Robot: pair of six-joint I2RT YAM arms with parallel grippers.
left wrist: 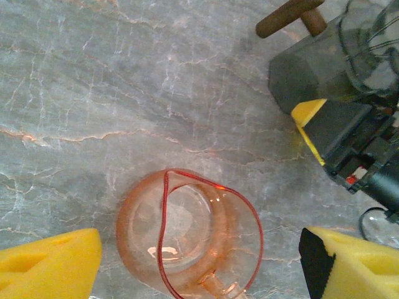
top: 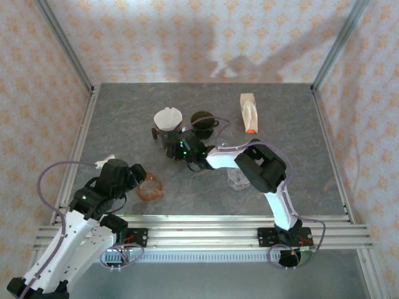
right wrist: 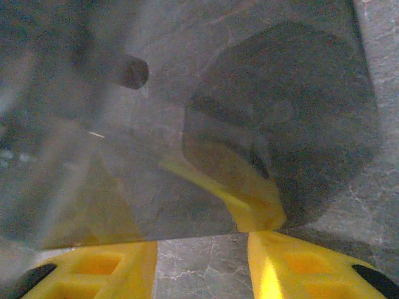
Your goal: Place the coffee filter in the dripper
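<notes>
The white paper coffee filter (top: 168, 116) stands open-mouthed in the top of the smoky dark dripper (top: 167, 136), at the table's middle back. My right gripper (top: 177, 150) reaches in low beside the dripper. In the right wrist view its yellow fingers (right wrist: 293, 261) stand apart on either side of the translucent dripper (right wrist: 274, 118), and the gripper (right wrist: 202, 249) is open; whether the fingers touch it I cannot tell. My left gripper (left wrist: 199, 265) hangs wide open above a pink glass pitcher (left wrist: 187, 233), holding nothing.
The dripper's brown handle (left wrist: 290, 15) points left. A dark cup (top: 203, 121) stands just right of the dripper. An orange-and-white bottle (top: 248, 112) lies at the back right. A clear glass (top: 237, 178) sits under the right forearm. Metal rails edge the table.
</notes>
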